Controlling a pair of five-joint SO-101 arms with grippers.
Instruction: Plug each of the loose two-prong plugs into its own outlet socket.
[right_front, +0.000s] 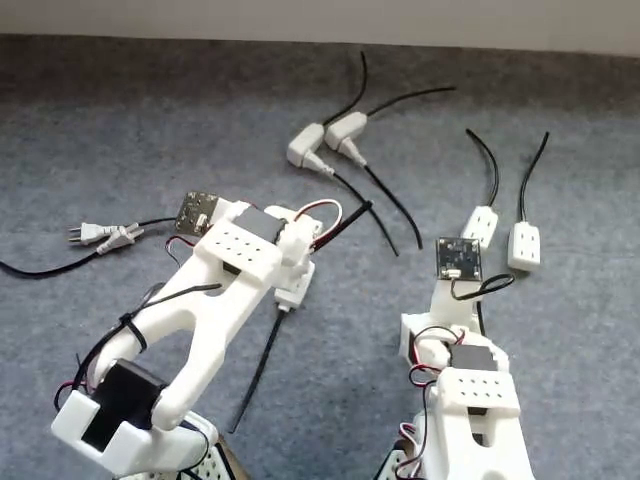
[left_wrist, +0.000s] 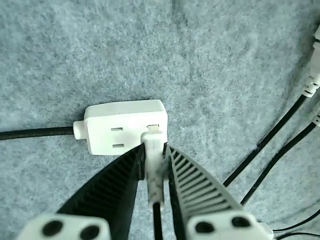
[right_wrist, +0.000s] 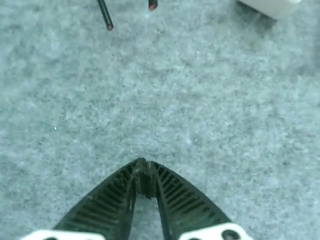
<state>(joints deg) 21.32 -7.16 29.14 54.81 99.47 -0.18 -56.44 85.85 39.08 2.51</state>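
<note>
While the left gripper (left_wrist: 156, 150) clamps a slim white plug (left_wrist: 154, 172), a black cord trailing back between its fingers, the plug's nose meets the edge of a white socket (left_wrist: 115, 117), just beside its two slots. That blocky socket lies flat on the grey table (left_wrist: 225, 60), its own black cord leaving one end. The right gripper (right_wrist: 145, 175) is closed on nothing above the table.

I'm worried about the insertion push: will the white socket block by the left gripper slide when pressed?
Probably light: the socket block looks small, plastic and lies loose, so it may slide. The carpet and its black cord might add some drag.
</note>
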